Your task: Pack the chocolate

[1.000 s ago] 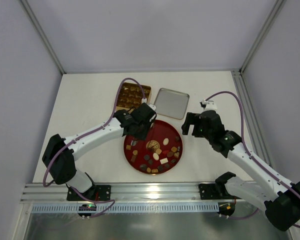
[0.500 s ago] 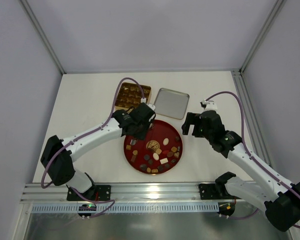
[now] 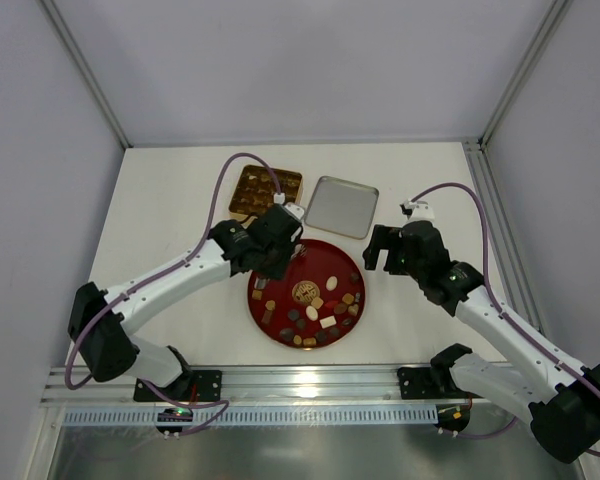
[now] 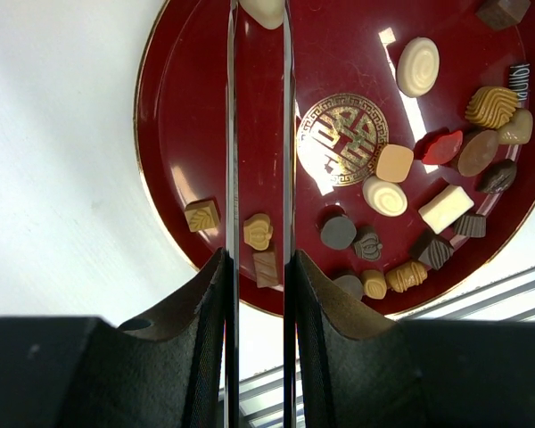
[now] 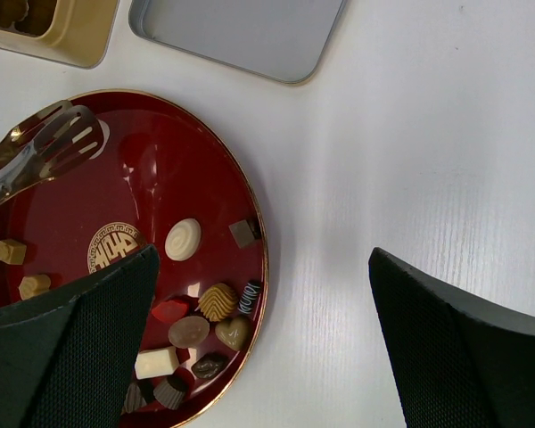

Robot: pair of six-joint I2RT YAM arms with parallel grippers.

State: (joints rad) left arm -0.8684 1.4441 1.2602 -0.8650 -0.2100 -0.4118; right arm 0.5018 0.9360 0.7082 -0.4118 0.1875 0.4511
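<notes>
The chocolate [image 3: 320, 310] is several small dark, caramel and cream sweets on the round dark-red plate [image 3: 325, 262]. They also show in the left wrist view [image 4: 385, 196] and the right wrist view [image 5: 183, 239]. My left gripper [image 3: 280, 262] [image 4: 259, 259] is shut on metal tongs [image 4: 232, 134], which reach over the plate's far left part. A cream sweet [image 4: 264, 9] sits at the tongs' tips [image 5: 67, 138]. My right gripper [image 3: 380, 250] [image 5: 263, 254] is open and empty, above the table just right of the plate.
The square gold tin [image 3: 265, 187] [image 5: 62, 31], with sweets in its compartments, stands behind the plate. Its lid [image 3: 342, 206] [image 5: 241, 31] lies silver side up to the tin's right. Aluminium rails run along the near and right table edges.
My left arm has swung its elbow to the left and raised its gripper a little. The right arm has not moved.
</notes>
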